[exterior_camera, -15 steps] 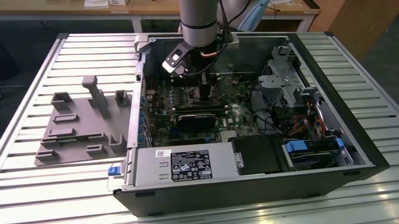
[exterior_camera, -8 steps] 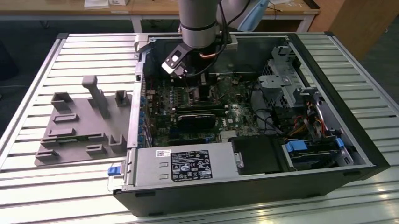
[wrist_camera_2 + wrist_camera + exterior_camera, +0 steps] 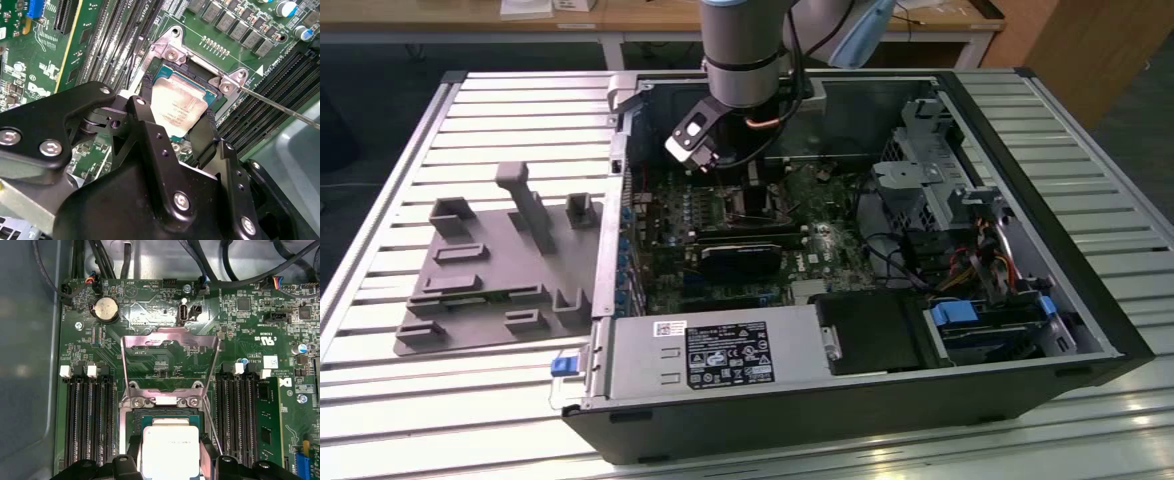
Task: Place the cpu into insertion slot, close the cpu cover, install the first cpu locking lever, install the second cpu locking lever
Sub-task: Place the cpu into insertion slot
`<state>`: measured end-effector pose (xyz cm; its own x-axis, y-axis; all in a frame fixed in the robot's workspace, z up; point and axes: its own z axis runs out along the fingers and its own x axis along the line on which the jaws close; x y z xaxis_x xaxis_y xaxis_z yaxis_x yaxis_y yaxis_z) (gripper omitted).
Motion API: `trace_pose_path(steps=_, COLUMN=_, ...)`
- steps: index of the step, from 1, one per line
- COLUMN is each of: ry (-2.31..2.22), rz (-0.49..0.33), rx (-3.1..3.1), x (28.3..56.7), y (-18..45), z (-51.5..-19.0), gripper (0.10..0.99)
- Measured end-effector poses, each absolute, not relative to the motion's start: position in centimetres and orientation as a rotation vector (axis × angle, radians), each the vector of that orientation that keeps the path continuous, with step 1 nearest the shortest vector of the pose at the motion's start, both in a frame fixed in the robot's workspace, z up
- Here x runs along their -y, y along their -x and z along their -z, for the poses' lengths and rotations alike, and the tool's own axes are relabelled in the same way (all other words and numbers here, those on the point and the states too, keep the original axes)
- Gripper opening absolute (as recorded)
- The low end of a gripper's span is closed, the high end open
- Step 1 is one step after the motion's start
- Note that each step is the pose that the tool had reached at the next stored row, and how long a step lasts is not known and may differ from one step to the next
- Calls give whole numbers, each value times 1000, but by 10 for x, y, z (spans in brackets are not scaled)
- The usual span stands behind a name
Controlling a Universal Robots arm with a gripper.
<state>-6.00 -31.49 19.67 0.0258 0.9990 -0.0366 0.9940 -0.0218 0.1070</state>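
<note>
My gripper [image 3: 175,112] reaches down inside the open computer case [image 3: 1107,330], near its back wall in the exterior view. The fingers [image 3: 206,137] press on two opposite edges of the cpu [image 3: 177,107], a silver-topped square chip. The cpu [image 3: 170,450] hangs right over the insertion slot [image 3: 165,421], its own teal rim showing along one side. I cannot tell whether it is seated. The cpu cover [image 3: 170,339] stands swung up on its hinge beyond the slot. One thin wire locking lever [image 3: 280,102] sticks out free past the slot's corner bracket.
Long black memory slots [image 3: 90,425] flank the slot on both sides, with a green memory stick [image 3: 265,420] in one. A coin battery [image 3: 106,308] and cables lie beyond the cover. A black fan card [image 3: 747,255], power supply [image 3: 707,355] and grey fixture [image 3: 494,270] show in the exterior view.
</note>
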Motion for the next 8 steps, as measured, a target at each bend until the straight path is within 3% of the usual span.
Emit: trace_pose_path(steps=8, ry=-2174, rz=-74, rx=-2123, x=315, y=60, z=-194, gripper=541)
